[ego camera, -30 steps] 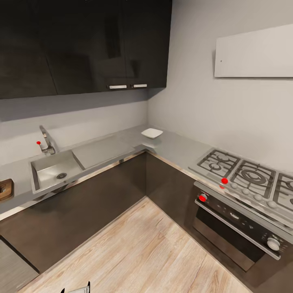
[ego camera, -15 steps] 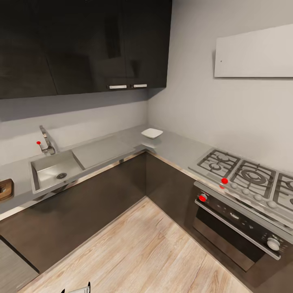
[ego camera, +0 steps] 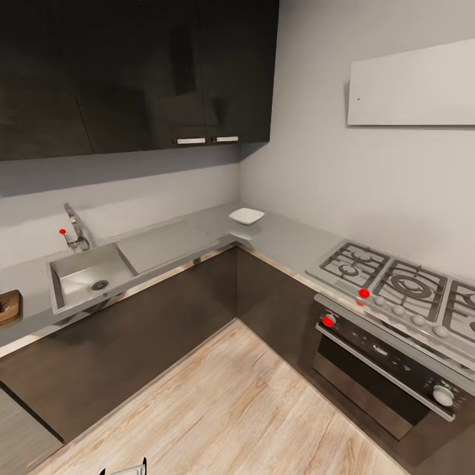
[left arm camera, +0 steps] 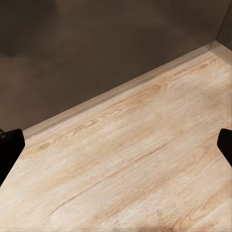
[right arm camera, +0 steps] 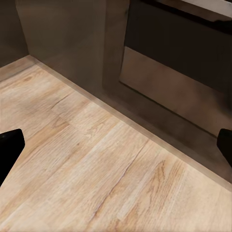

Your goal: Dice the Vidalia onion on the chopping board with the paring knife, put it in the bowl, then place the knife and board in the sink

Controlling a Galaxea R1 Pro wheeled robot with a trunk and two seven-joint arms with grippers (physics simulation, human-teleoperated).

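Chopping board (ego camera: 9, 307) is cut off by my head view's left edge, at the worktop's (ego camera: 284, 239) left end beside the sink (ego camera: 89, 277); I can't make out an onion in the basin. Bowl (ego camera: 246, 216) sits at the worktop's back corner. Left gripper (left arm camera: 116, 145) and right gripper (right arm camera: 116, 145) fingers are spread wide over wooden floor (ego camera: 231, 402).

The chopping board (ego camera: 8, 307), left of the sink (ego camera: 89, 280), is cut off by the frame edge; what lies on it is too small to tell.
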